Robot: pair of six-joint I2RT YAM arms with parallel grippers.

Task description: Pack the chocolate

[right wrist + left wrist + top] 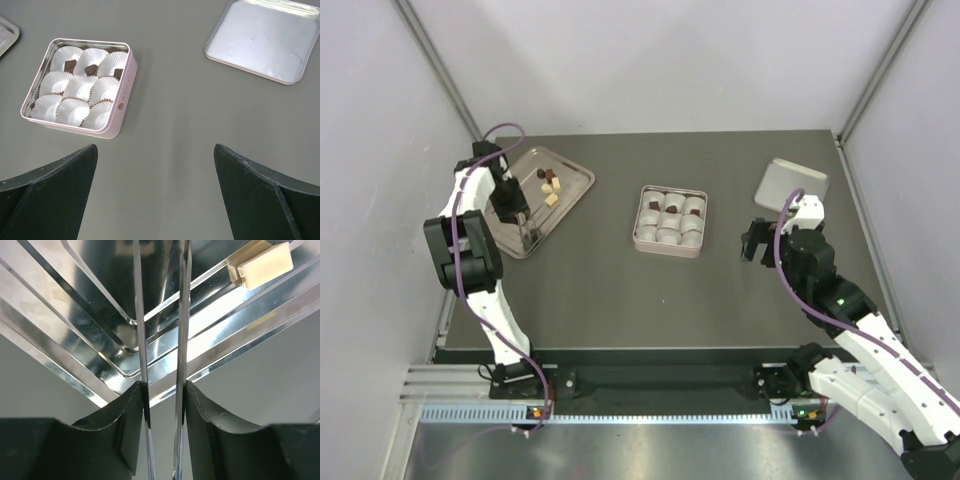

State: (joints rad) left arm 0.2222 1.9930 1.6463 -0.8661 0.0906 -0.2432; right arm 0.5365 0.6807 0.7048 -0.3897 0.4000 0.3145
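Note:
Several chocolate pieces (551, 185), dark, light brown and cream, lie on a silver tray (576, 178) at the back left. My left gripper (514, 207) hovers over the tray's near part, shut on metal tongs (524, 234) whose tips hold nothing. In the left wrist view the gripper (163, 385) clamps the two tong blades (139, 315), and one cream piece (262, 262) lies on the tray beyond them. The pink square tin (669, 248) of white paper cups holds three dark pieces (90, 69) in its far row. My right gripper (155, 150) is open and empty, right of the tin.
The tin's silver lid (792, 182) lies upside down at the back right, and it also shows in the right wrist view (260, 37). The tin's rim (120, 102) is ahead and left of the right gripper. Grey walls enclose the table.

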